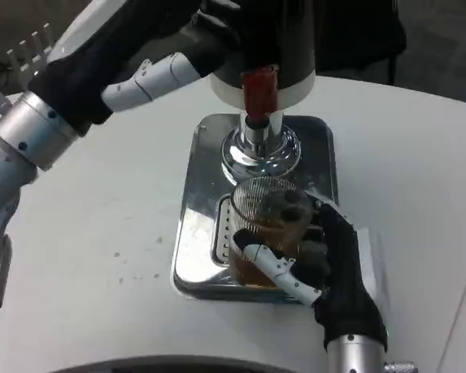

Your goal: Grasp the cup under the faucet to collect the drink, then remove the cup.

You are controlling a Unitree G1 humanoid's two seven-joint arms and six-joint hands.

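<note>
A white counter (101,233) carries the whole arrangement, its curved edge showing at the top right and along the bottom; on it, near the middle, stands a drink dispenser (276,47), a dark body with a white lower rim and a red tap handle (259,91) at the front; below the handle a shiny metal faucet (258,144) comes down to a chrome base tray (198,241) that lies flat on the counter and mirrors the parts above it; the left arm (39,124) reaches in from the upper left, silver at the forearm and dark above it, and the left robot hand (159,78) rests up against the dispenser body beside the red handle, its white fingers stretched toward the white rim; whether it actually grasps anything there cannot be told, since the fingertips are hidden against the dispenser; the right robot hand (326,264) comes up from the bottom right, dark across the back, and wraps around a clear ribbed cup (268,221), a white finger lying across the cup's front lower wall; the cup is held upright above the tray directly under the faucet, and it holds a brown drink (256,268) that fills its lower part.
</note>
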